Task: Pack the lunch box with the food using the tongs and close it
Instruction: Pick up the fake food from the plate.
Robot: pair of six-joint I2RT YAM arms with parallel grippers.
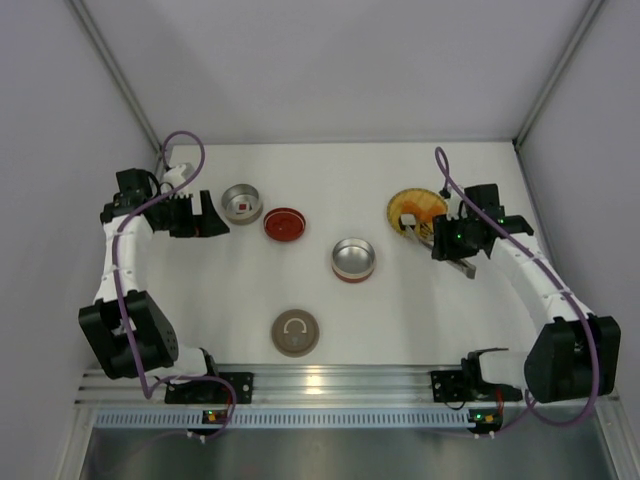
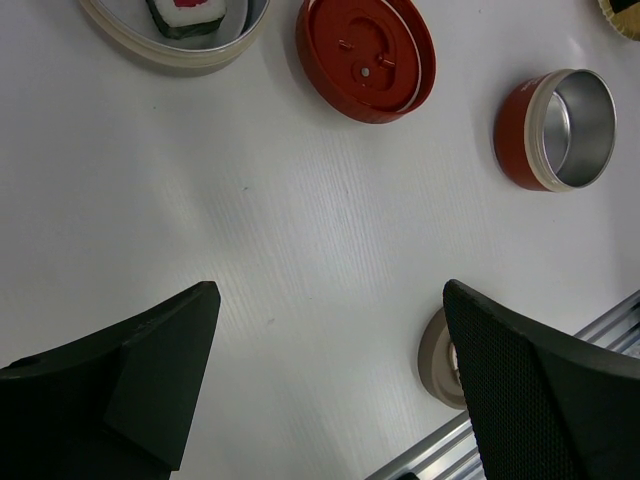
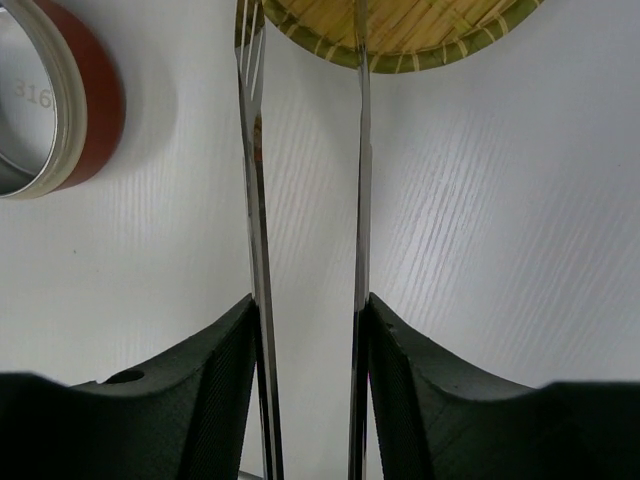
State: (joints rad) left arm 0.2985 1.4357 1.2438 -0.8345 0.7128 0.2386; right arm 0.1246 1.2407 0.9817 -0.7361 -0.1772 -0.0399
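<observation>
The silver tongs run forward between my right gripper's fingers, which are opening around both thin arms. Their tips reach the rim of the yellow woven plate. From above, the right gripper sits beside that plate, and the tongs' joined end sticks out behind it. One white roll with black wrap and red centre lies in a shallow lunch box tin. My left gripper hangs open over bare table, near that tin.
A red lid lies upside down right of the shallow tin. An empty red-sided metal tin stands mid-table, also seen from the right wrist. A beige lid with a ring handle lies near the front rail. Walls enclose three sides.
</observation>
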